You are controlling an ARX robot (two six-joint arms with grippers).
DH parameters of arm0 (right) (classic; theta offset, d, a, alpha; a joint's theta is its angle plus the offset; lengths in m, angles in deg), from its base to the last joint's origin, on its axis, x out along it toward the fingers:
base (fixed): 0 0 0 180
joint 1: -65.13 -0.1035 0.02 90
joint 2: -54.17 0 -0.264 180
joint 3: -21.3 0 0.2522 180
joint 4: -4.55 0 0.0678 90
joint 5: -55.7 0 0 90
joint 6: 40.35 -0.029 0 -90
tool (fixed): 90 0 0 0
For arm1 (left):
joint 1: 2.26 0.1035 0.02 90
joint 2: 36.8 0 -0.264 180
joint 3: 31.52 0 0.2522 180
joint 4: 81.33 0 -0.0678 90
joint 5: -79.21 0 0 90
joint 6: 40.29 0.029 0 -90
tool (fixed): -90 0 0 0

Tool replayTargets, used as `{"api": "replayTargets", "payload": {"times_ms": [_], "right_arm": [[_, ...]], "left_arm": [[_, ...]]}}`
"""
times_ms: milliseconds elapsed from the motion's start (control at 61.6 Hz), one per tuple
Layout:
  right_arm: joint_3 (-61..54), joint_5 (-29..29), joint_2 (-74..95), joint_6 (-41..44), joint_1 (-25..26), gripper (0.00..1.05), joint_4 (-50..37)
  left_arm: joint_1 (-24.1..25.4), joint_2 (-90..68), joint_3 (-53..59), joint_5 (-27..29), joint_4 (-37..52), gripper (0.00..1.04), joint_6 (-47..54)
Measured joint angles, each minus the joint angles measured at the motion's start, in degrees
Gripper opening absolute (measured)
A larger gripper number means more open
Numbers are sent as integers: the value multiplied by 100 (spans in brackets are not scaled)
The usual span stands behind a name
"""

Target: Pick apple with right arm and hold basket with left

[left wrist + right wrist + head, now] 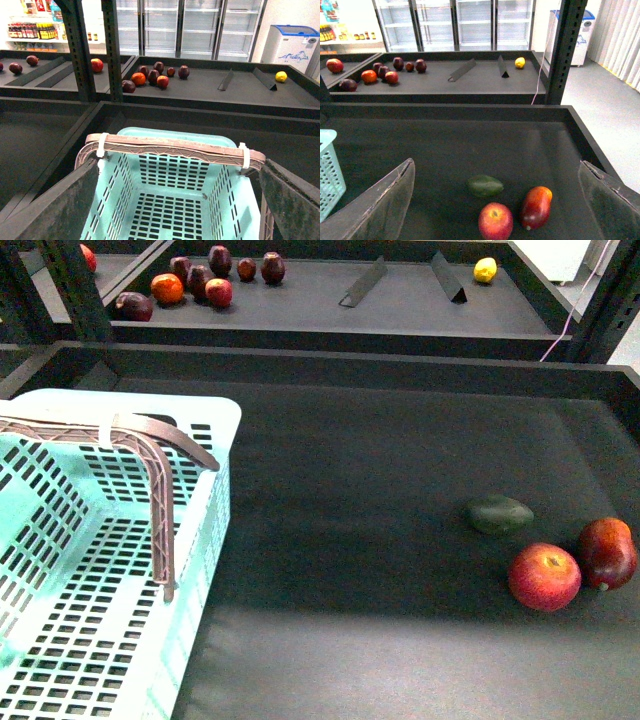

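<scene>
Red round apple [544, 577]; slotted mint basket [90, 570].

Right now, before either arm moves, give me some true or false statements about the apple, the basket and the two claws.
1. The apple lies inside the basket. False: it lies on the dark shelf, outside the basket.
2. The green fruit lies farther from the robot than the apple. True.
3. The right claw is shut on the apple. False: it is open and empty, apart from the apple.
4. White bands tie the basket's handles together. True.
5. The left claw is clamped on the handles. False: it stands wide open.
</scene>
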Motion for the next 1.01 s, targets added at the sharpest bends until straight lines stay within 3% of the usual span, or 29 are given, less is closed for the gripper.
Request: {"api": "replayTargets", "payload": {"times_ms": [682, 796, 1007], "right_arm": [[0, 0, 0, -2, 0, 96, 0], [0, 2, -2, 0, 0, 96, 0], [0, 2, -2, -2, 0, 96, 2]], "left_arm": [[2, -7, -2, -7, -9, 98, -11], [234, -898, -450, -525, -1204, 98, -717], [907, -2883, -944, -1716, -46, 98, -2079]]}}
